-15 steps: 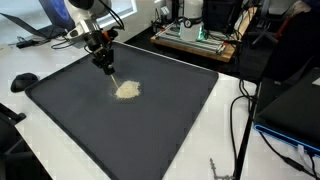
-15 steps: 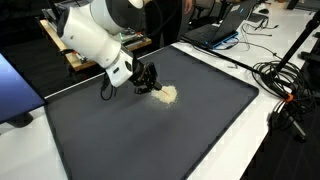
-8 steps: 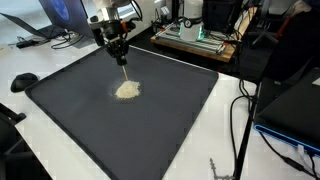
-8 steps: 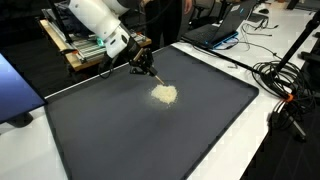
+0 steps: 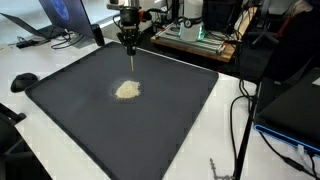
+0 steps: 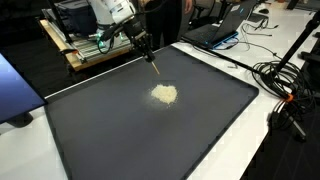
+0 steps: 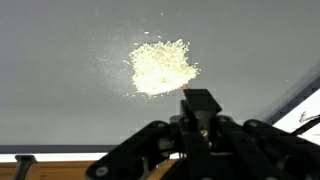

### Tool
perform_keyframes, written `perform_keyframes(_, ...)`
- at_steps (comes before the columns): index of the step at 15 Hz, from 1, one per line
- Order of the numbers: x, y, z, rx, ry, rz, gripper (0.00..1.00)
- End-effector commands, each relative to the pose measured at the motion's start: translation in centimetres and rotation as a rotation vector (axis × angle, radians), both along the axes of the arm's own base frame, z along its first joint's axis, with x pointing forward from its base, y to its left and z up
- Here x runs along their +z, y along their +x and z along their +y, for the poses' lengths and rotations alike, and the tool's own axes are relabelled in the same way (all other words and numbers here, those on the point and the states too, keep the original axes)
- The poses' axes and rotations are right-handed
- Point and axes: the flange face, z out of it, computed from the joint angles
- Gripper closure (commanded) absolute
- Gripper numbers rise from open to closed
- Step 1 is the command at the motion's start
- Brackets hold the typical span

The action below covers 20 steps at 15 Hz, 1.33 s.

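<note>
- Hovering at the upper centre of the frame in an exterior view, our gripper (image 5: 131, 44) is carrying a thin stick (image 5: 133, 60), point down, over the far part of the dark mat (image 5: 180, 115).
- We are judging the work to be at a mid-air stage: the stick's tip is hanging clear of the pale heap of grains (image 5: 127, 89), which is lying near the mat's middle, just below the tip in the frame.
- We are reckoning that any fresh touch on the heap is calling for a careful descent toward frame centre.
- Our fingers (image 7: 200, 103) are pinching nearly closed on the stick, touching nothing else.
</note>
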Motion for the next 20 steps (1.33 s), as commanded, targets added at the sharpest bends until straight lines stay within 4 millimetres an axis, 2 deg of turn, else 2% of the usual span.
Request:
perform_keyframes(1, 1.9, -1.4, 2.5, 0.020, -0.116, -0.023, 0.97)
perform_keyframes(5, 1.8, -1.2, 5.0, 0.072, -0.246, -0.032, 0.97)
perform_keyframes(7, 0.5, -1.3, 5.8, 0.100, -0.311, -0.032, 0.97)
perform_keyframes(9, -0.8, -1.8, 5.6, 0.139, -0.364, -0.033, 0.97)
perform_keyframes(11, -1.7, -2.1, 4.5, 0.176, -0.405, -0.031, 0.97)
perform_keyframes(15, -1.4, -1.5, 2.8, 0.219, -0.457, -0.045, 0.97)
perform_keyframes(17, -1.3, -0.8, 2.8, 0.239, -0.479, -0.059, 0.97)
perform_keyframes(20, -1.3, 0.7, 4.3, 0.318, -0.514, -0.076, 0.97)
